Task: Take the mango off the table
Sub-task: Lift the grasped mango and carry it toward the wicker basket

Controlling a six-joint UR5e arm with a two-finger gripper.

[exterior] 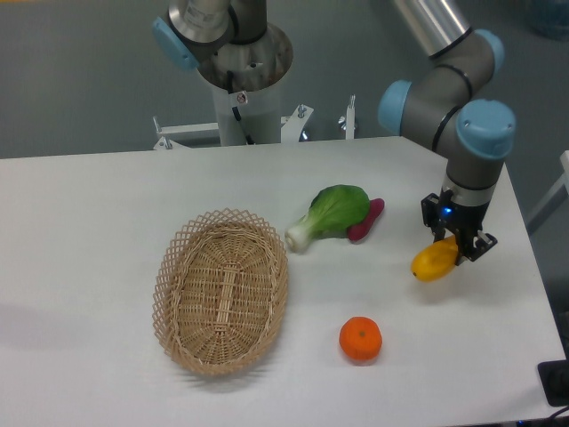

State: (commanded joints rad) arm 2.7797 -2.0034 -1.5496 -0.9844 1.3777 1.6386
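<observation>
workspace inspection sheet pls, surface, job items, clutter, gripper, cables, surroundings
surface: white table, no spills seen
job's things: mango held at one end between the fingers, near the table's right side; whether it is clear of the surface cannot be told
clutter: wicker basket with nothing in it; green leafy vegetable with a magenta sweet potato touching it; orange near the front edge
grippers: gripper shut on the mango
cables: nothing seen on the table
surroundings: grey floor; second robot base behind the table; dark object at lower right
</observation>
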